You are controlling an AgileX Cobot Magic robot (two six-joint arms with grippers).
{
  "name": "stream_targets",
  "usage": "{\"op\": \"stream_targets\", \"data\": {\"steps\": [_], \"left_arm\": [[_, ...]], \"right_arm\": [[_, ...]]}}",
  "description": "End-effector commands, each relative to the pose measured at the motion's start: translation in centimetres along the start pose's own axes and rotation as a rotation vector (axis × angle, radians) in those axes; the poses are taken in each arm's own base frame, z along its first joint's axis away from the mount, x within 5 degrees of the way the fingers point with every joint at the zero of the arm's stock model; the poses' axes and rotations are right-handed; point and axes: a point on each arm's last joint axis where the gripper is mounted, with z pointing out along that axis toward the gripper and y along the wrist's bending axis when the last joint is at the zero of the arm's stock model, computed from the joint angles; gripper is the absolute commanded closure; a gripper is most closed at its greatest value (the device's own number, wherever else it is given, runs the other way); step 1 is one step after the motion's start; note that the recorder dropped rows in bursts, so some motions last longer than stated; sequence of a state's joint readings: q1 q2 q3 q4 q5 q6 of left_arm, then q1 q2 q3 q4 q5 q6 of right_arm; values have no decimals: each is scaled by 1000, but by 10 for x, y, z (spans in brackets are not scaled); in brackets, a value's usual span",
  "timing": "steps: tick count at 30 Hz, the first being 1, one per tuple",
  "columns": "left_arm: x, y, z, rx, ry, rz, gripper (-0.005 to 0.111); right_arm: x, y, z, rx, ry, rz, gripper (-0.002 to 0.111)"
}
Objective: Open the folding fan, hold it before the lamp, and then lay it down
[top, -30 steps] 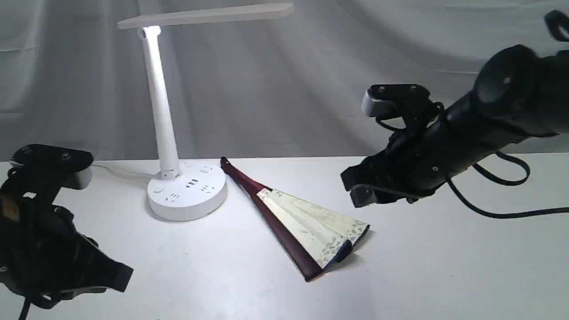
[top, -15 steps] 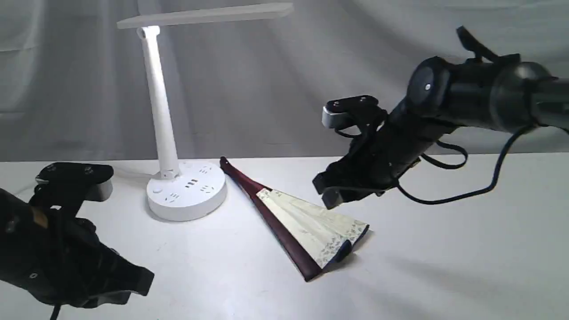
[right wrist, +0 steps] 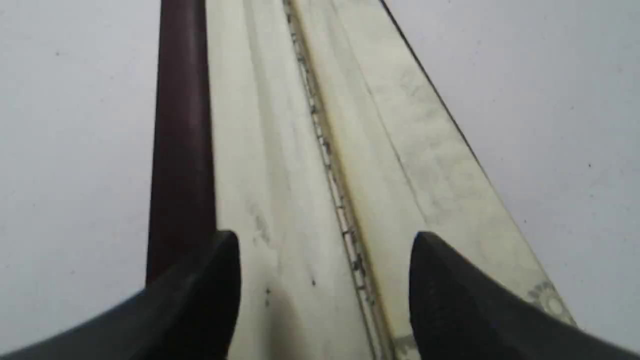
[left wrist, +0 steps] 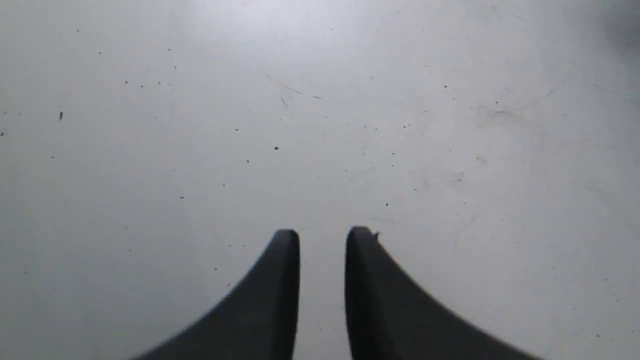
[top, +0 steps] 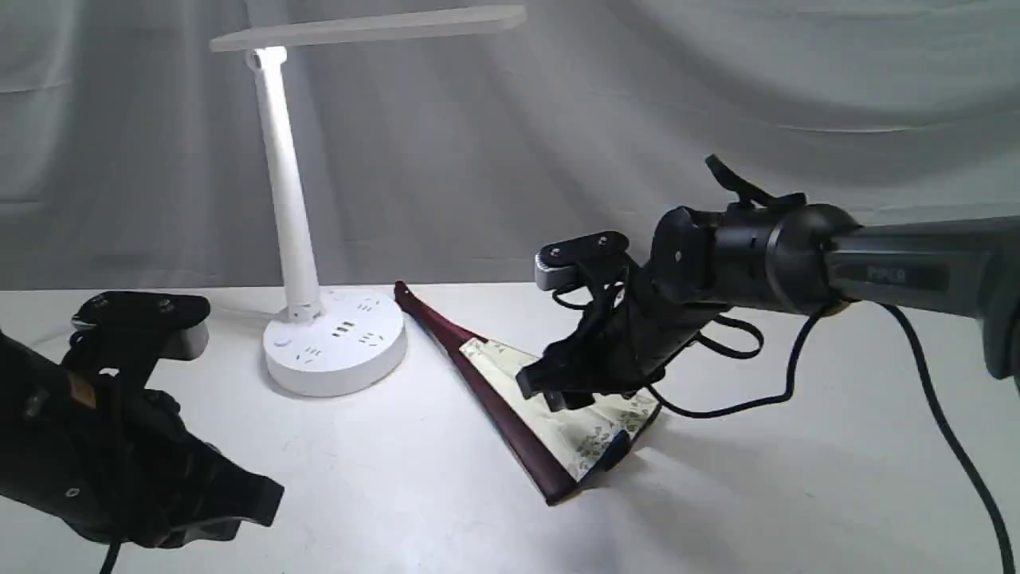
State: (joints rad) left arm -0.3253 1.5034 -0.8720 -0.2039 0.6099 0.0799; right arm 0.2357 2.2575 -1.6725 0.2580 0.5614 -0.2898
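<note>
The folding fan (top: 574, 442) lies partly spread on the white table, its pivot end close to the lamp base. A dark maroon guard runs along its left side and the cream leaf (right wrist: 280, 150) spreads to the right. The white lamp (top: 291, 207) stands at the back left with its light bar overhead. My right gripper (top: 546, 392) hovers low over the middle of the leaf. It is open, with its fingertips (right wrist: 325, 240) spread wide above the pleats and holding nothing. My left gripper (top: 255, 510) is at the front left, away from the fan, its fingers (left wrist: 322, 237) a narrow gap apart over bare table.
The table (top: 797, 494) is white, with a grey cloth backdrop behind it. The right arm's black cable (top: 940, 430) hangs down over the table's right side. The lamp's round base (top: 335, 343) bears sockets and sits just left of the fan's pivot.
My right arm has swung down and leftward until its gripper sits over the fan leaf, and its jaws have spread wider. My left arm has shifted slightly rightward. The fan has not moved.
</note>
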Motion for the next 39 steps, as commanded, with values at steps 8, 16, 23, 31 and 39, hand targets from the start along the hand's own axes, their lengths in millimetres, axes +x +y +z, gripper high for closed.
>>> {"op": "stream_targets", "data": {"steps": [8,16,23,31,39], "left_arm": [[-2,-2,0,7,-14,1,92],[-2,-2,0,7,-14,1,92],[-2,-2,0,7,-14,1,92],[-2,-2,0,7,-14,1,92],[-2,-2,0,8,-10,1,92]], "right_arm": [[8,-7,25,20,-18,18,57],[18,-7,26,16,96,-34,73],[31,-13,21,61,256,-197,97],[39,-10,8,-4,395,-368,99],[42,-11,-21,-86,537,-703,99]]}}
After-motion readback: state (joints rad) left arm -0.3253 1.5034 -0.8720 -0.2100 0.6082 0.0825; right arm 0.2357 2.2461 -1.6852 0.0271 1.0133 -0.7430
